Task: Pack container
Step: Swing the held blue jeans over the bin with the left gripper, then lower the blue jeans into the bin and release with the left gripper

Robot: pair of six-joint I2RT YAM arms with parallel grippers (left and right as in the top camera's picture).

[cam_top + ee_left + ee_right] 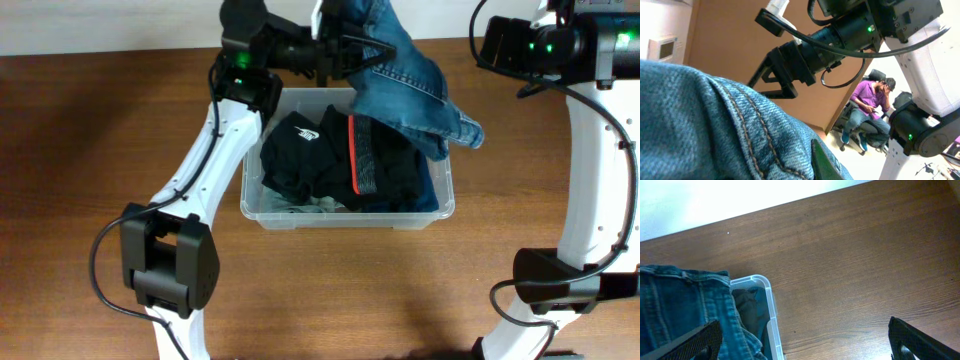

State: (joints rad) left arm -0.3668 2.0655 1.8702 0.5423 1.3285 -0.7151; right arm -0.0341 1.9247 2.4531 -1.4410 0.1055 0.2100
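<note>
We see the left gripper [338, 55] clamped nearly closed on a pair of blue denim jeans [410, 90], which drape over the far right corner of the container [340, 218]. The container sits in the middle of the wooden table [90, 150] with black garments [300, 150] inside. Our right gripper [805, 342] stands wide apart and empty above the table, just beside the container.

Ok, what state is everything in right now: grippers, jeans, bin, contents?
left gripper: shut on the jeans
right gripper: open, empty, over the table
jeans: held up, draped over container's far rim
container: upright, open-topped, partly filled
black clothes: bunched inside the container
</note>
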